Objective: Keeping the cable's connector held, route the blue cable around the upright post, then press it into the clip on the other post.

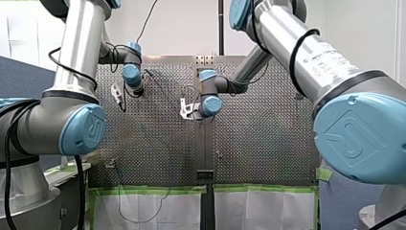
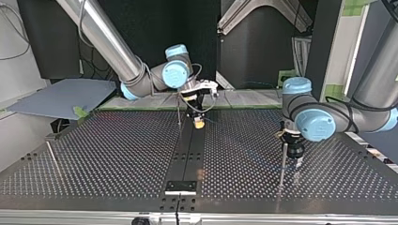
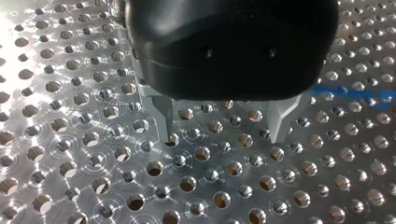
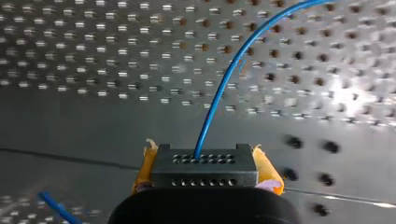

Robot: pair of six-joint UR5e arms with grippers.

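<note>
Connector: black block (image 4: 205,169) right at the right wrist camera, clamped between the yellow pads (image 4: 267,169) of our right gripper (image 2: 199,123). We read that grip as closed on it.
Right gripper position: over the far end of the centre strip (image 2: 187,150) in the top view, low over the perforated table (image 2: 117,154). We cannot tell if it touches.
Blue cable (image 4: 219,88): leaves the connector's front face and arcs away over the table ahead of the right gripper. A short blue stretch also lies on the plate beside our left gripper (image 3: 219,128).
Left gripper: black body, metal fingers (image 3: 161,116) spread apart with nothing between them, tips just above the holes.
Left gripper position: well to the centre strip's right in the top view, just beside a post (image 2: 283,164). We cannot tell if they touch.
Thin post (image 2: 179,108): upright, just left of the centre strip's far end, near the right gripper.
Third post (image 2: 52,158): well to the centre strip's left.
Clip: too small for us to make out on any post.
</note>
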